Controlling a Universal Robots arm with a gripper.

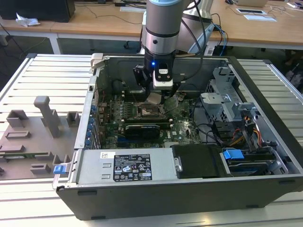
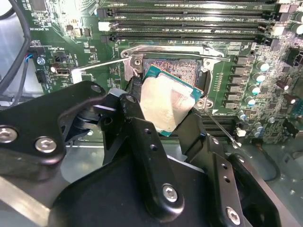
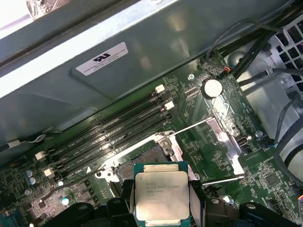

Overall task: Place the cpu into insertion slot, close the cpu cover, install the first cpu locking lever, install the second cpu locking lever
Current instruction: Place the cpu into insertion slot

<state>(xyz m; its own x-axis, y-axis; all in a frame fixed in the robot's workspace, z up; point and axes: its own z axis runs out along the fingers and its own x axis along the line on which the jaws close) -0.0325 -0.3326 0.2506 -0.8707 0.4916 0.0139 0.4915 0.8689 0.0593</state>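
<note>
My gripper (image 2: 163, 113) is shut on the cpu (image 2: 165, 100), a flat square chip with a pale silver top and a green edge, one black finger (image 2: 134, 94) on each side. The chip hangs just above the insertion slot (image 2: 176, 68), a dark square socket with a metal rim on the green board, and is turned a little against it. In the first wrist view the cpu (image 3: 162, 195) sits in front of the slot (image 3: 141, 163). The cpu cover (image 3: 226, 138) stands swung open beside the socket. Two thin locking levers (image 3: 189, 127) stick out, unlatched. The exterior view has the gripper (image 1: 157, 98) low inside the case.
Long black memory slots (image 2: 189, 21) run just beyond the socket. The open computer case (image 1: 265, 85) walls the work area, with a drive cage (image 1: 227, 101), cables (image 1: 246, 135) and a power supply (image 1: 128, 168) around the board. A grey fixture tray (image 1: 33, 137) lies at the exterior view's left.
</note>
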